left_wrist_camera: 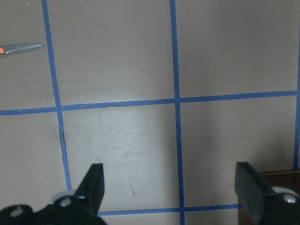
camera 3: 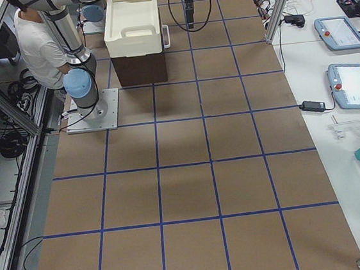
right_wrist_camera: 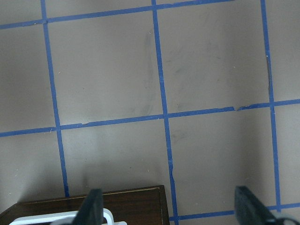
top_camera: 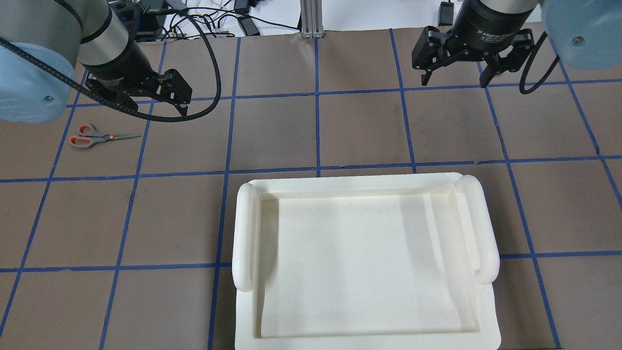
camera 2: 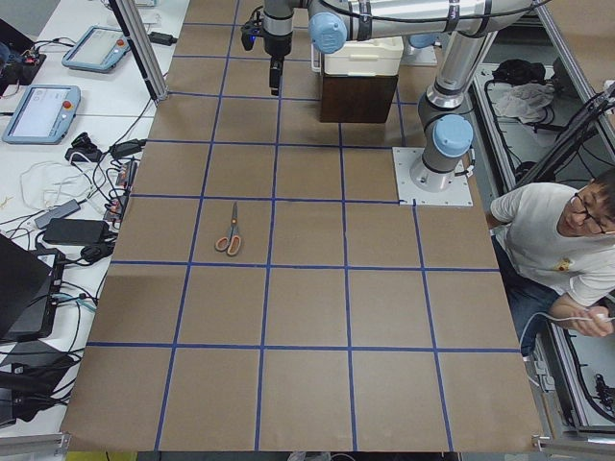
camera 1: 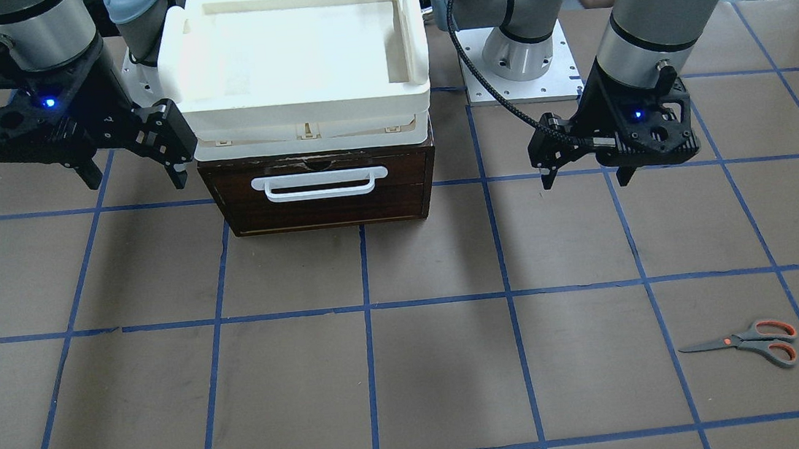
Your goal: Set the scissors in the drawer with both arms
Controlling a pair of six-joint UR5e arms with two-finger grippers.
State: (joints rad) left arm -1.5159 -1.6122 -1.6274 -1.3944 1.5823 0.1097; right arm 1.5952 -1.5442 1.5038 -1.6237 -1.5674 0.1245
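Blue tape lines (camera 1: 436, 299) are crossing the brown table (camera 1: 442, 367), while a white bench (camera 3: 308, 70) carrying teach pendants (camera 3: 354, 86) is flanking it on one side.

Overhead and front-facing cameras look steeply down on the bench (camera 1: 442, 367) from opposite sides, both catching the scissors (camera 1: 741, 343), while wrist cameras peer close.

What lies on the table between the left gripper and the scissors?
Nothing. In the front-facing view only a bare stretch of brown table with blue tape lines separates the left gripper from the scissors.
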